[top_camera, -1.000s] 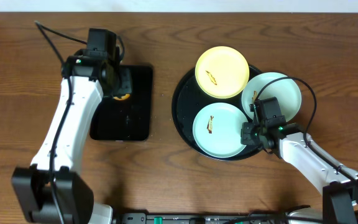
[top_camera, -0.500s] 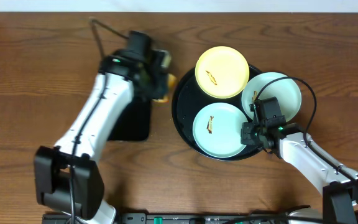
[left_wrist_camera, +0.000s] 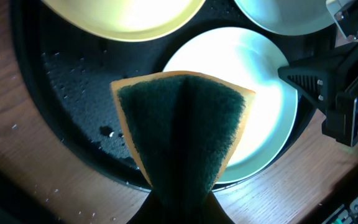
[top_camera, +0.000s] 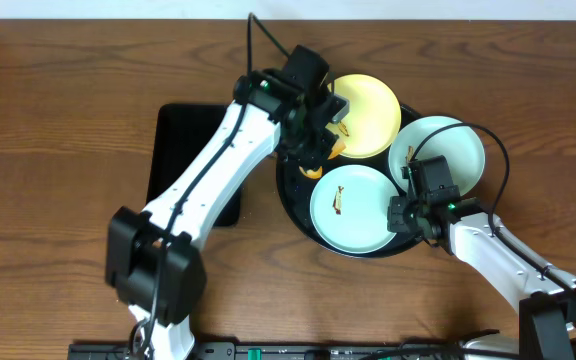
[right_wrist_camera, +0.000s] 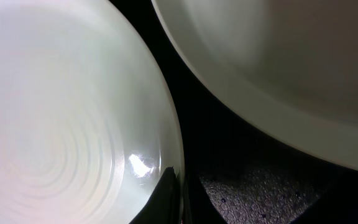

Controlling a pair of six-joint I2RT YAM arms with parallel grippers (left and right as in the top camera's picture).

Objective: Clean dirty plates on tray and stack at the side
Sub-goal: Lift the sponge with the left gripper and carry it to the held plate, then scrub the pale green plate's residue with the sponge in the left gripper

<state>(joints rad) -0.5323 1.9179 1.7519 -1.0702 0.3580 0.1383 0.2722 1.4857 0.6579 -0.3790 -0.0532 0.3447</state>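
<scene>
Overhead: left gripper (top_camera: 315, 150) hangs over the large round glossy black tray (top_camera: 290, 190), near its left side, pinching an orange-backed green scouring sponge (top_camera: 313, 172). Three plates sit on the tray: a pale yellow round plate (top_camera: 368, 115) at the back, a mint-white round plate (top_camera: 353, 212) at the front with a brown smear (top_camera: 339, 200), and a second mint-white plate (top_camera: 450, 145) overhanging the right rim. Right gripper (top_camera: 404, 213) sits at the front plate's right edge. The small rectangular black tray (top_camera: 175, 150) on the wooden table (top_camera: 48, 120) is well off to the left. Left wrist: the sponge is folded in the grip, green face towards the camera, above the gap between the yellow and front plates, not touching either that I can see. Right wrist: jaws pressed together right at the front plate's rim; can't tell whether the rim is actually between them. Judgement: sponge is fetched, scrubbing not started, nothing stacked. Next move calls for lowering the sponge onto a smear, probably the front plate's, and wiping while the right arm steadies it.
</scene>
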